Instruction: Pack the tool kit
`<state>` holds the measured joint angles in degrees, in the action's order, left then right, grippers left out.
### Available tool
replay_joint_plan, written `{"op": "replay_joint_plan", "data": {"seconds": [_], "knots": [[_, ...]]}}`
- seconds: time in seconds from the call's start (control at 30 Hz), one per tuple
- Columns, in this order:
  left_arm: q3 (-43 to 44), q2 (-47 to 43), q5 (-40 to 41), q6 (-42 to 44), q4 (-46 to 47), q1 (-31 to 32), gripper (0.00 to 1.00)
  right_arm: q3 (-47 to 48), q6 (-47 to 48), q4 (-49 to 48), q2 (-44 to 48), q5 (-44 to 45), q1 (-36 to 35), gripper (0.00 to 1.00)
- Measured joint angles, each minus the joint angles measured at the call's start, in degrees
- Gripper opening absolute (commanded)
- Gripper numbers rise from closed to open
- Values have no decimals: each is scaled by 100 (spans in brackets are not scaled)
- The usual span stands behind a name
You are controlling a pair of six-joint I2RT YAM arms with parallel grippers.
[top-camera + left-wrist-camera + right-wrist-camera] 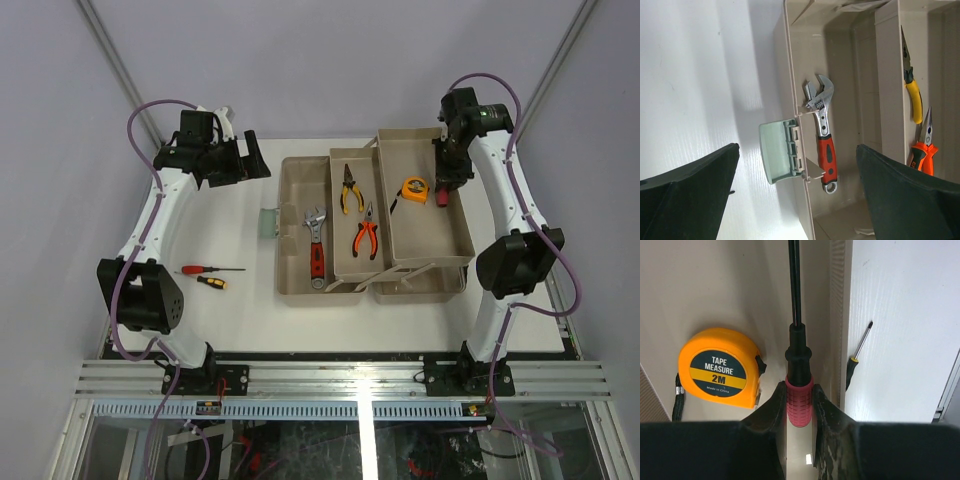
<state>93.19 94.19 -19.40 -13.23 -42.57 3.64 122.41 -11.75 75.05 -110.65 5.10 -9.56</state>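
Right wrist view showed the right gripper (799,390) clamped on the red-handled screwdriver (799,355) at lower centre of frame, over the tray (740,280) beside the tape measure (719,367); the step called for lowering it flat, clear of the tray wall, before release.

screwdriver (798,360): tip off top edge, I can't see it
orange pliers (923,145): handle ends hidden behind the finger on the right of the picture
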Motion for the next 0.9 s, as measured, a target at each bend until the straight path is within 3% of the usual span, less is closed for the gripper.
{"op": "replay_joint_plan", "data": {"seconds": [0.17, 0.27, 0.5, 0.7, 0.8, 0.9], "knots": [[0, 4, -20, 0, 0, 0, 100, 0, 72, -9, 0, -33, 0, 55], [0, 4, -26, 0, 0, 0, 100, 48, 85, -15, 0, -155, 0, 61], [0, 4, -35, 0, 0, 0, 100, 592, 70, -33, 0, -310, -13, 69], [0, 4, -37, 2, 0, 0, 100, 1104, 52, -125, 321, 168, 103, 74], [0, 4, -37, 0, 0, 0, 100, 529, 44, -356, 931, 223, 658, 75], [0, 4, -39, 0, 0, 0, 100, -660, 44, -719, 1749, 223, 1805, 75]]}}
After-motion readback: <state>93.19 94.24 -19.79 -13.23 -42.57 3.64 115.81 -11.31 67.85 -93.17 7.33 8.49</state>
